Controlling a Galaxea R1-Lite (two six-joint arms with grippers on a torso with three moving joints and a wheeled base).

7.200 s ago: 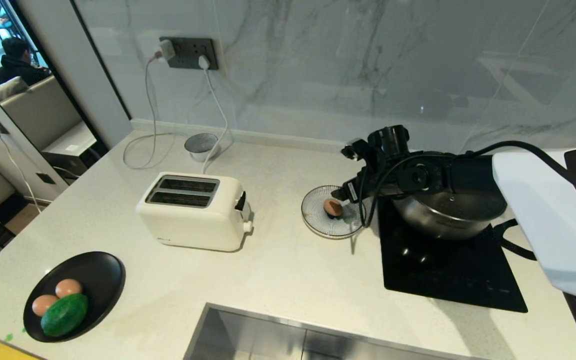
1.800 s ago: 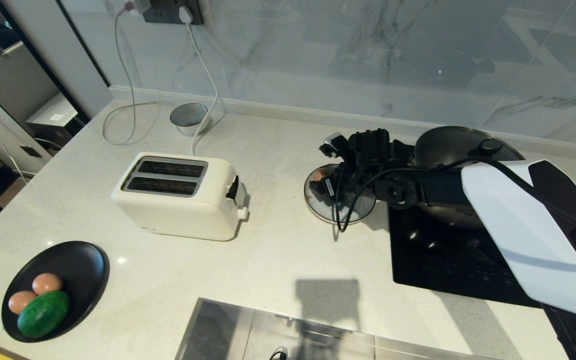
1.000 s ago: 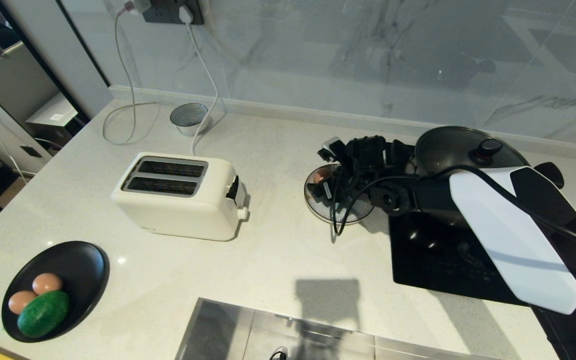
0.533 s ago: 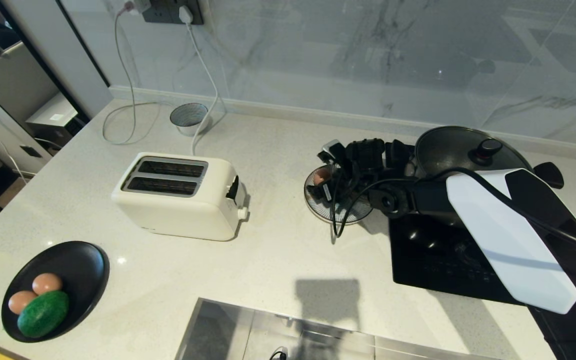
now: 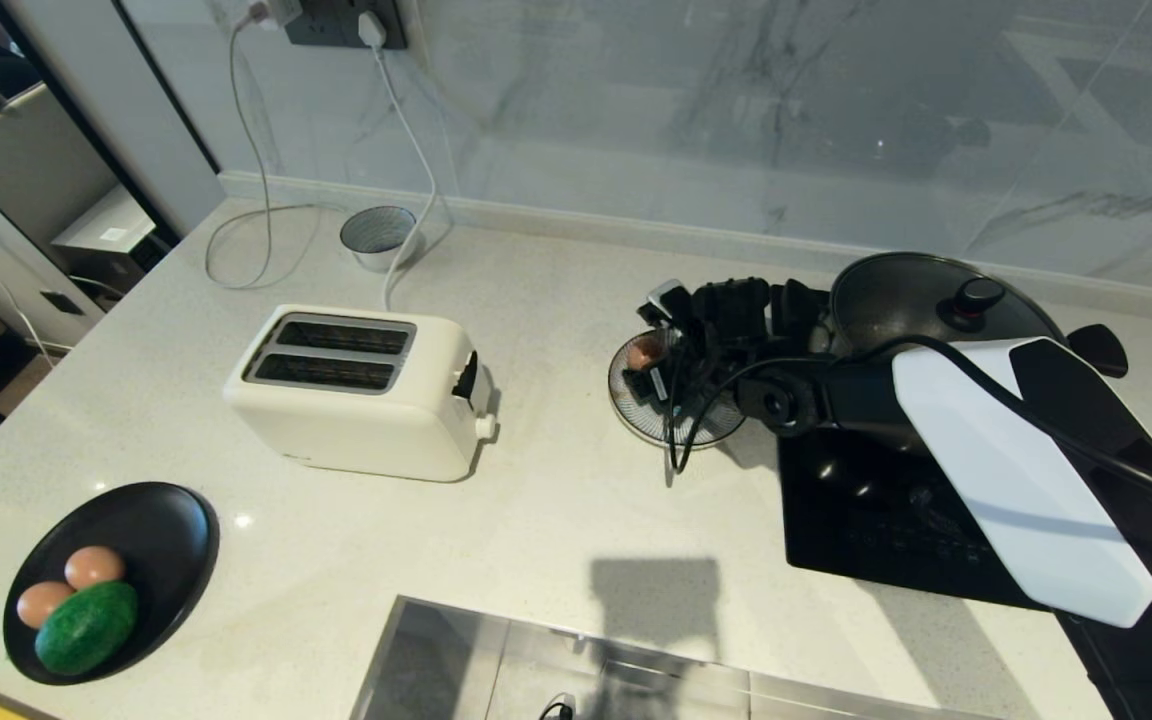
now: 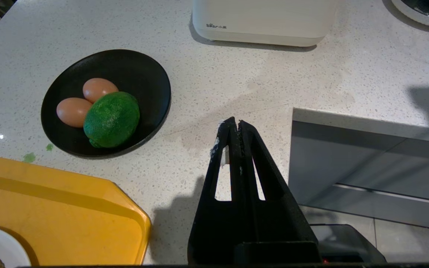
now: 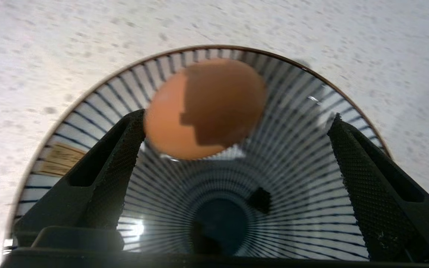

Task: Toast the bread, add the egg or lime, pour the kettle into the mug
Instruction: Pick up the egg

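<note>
Egg sits in the striped bowl, up against the bowl's sloped wall rather than at its centre; in the head view the egg shows at the bowl's left side, bowl standing on the counter between toaster and the black cooktop

Handling guess: light, rigid, smooth, thin shell – will roll on the curved bowl wall and crack if squeezed hard. Best taken across its short middle with a soft close, fingers straddling it evenly

Right gripper hangs over the bowl, fingers spread wide and holding nothing; one finger is just beside the egg, possibly touching, the other well apart from it, so the egg is off-centre in the gap. A close from here would likely push it sideways before pinching; shifting toward the egg first looks safer

Right arm reaches in from the right across the lidded pan, wrist pitched down into the bowl

Left gripper is parked over the counter edge near the sink, fingers pressed together, empty. Black plate with two eggs and the lime lies ahead of it, orange tray beside
</note>
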